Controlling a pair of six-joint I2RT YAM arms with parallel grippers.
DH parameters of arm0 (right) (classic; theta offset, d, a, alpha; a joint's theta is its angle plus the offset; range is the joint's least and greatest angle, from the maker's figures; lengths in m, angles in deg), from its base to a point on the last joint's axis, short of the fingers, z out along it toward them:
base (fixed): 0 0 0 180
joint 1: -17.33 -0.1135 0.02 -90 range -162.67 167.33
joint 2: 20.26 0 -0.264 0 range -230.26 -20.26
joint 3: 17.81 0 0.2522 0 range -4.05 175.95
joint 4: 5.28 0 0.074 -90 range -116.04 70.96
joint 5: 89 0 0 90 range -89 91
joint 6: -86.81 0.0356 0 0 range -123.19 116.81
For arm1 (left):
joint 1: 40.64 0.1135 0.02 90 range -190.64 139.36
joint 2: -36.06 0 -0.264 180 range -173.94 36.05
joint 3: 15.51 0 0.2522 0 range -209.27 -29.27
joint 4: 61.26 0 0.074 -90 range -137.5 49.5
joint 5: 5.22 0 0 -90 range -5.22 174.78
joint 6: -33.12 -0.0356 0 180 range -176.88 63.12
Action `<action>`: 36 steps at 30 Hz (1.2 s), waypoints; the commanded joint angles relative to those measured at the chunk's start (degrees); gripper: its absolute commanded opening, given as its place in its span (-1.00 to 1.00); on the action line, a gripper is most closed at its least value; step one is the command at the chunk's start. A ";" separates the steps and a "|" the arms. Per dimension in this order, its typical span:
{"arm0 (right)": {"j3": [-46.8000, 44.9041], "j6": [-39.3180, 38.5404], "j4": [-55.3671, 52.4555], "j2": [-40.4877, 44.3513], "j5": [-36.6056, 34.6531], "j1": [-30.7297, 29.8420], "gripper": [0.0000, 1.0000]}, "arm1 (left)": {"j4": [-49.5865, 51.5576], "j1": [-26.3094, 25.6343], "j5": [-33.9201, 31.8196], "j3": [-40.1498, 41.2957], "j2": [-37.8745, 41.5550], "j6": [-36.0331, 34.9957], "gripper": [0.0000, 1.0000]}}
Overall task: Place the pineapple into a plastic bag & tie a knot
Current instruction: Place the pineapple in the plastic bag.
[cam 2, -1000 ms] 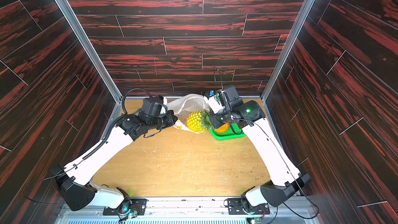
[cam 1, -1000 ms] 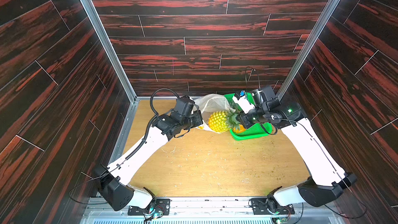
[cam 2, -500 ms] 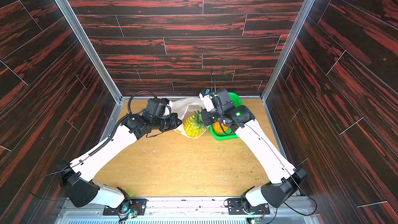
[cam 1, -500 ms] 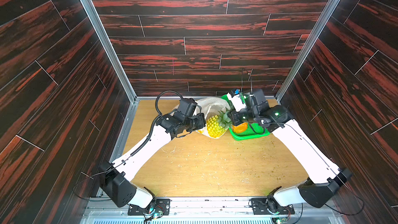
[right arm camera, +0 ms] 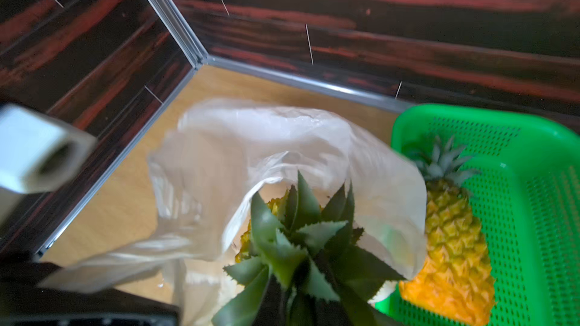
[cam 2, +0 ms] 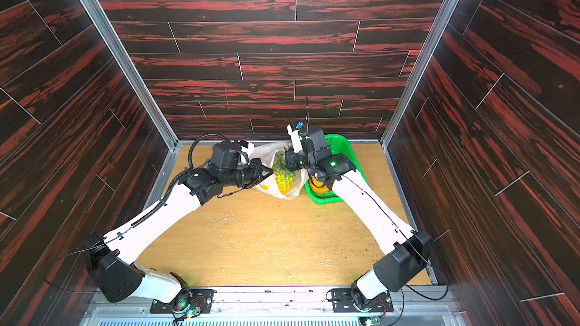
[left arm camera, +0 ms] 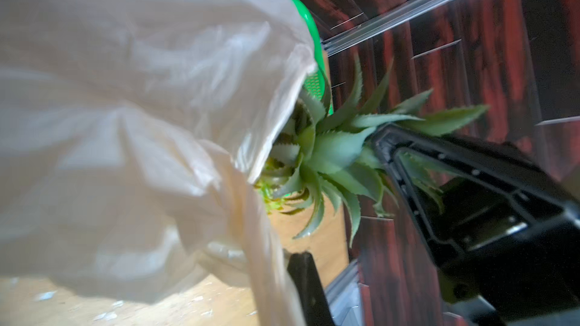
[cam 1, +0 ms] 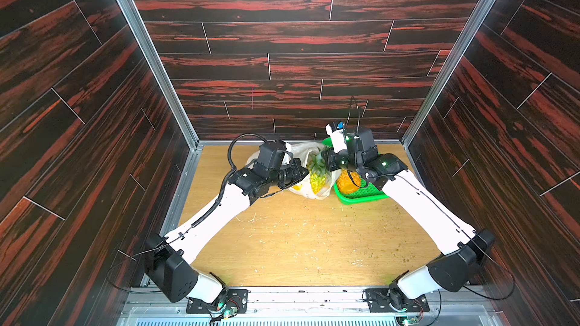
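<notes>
Where pineapple [cam 1: 315,180] enters bag [cam 1: 303,152], basket [cam 1: 361,196] just beside

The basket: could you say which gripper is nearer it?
Right. The right gripper holds the bagged pineapple by its crown, beside the basket; the left gripper holds the bag farther off.

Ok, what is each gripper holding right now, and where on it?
Right gripper grips the pineapple by its leafy crown; left gripper pinches the plastic bag at its mouth edge.
</notes>
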 commanded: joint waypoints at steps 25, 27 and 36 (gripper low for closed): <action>-3.19 2.54 9.16 -5.49 18.43 2.37 -0.23 | -27.14 3.60 4.74 9.06 4.01 20.61 -1.00; -0.57 1.28 5.61 -5.19 18.98 3.00 0.04 | -24.56 3.78 4.03 9.51 4.86 18.70 -1.00; 4.17 -8.74 -7.90 1.11 14.95 8.06 0.40 | -13.27 5.25 6.19 11.44 8.28 7.10 -1.00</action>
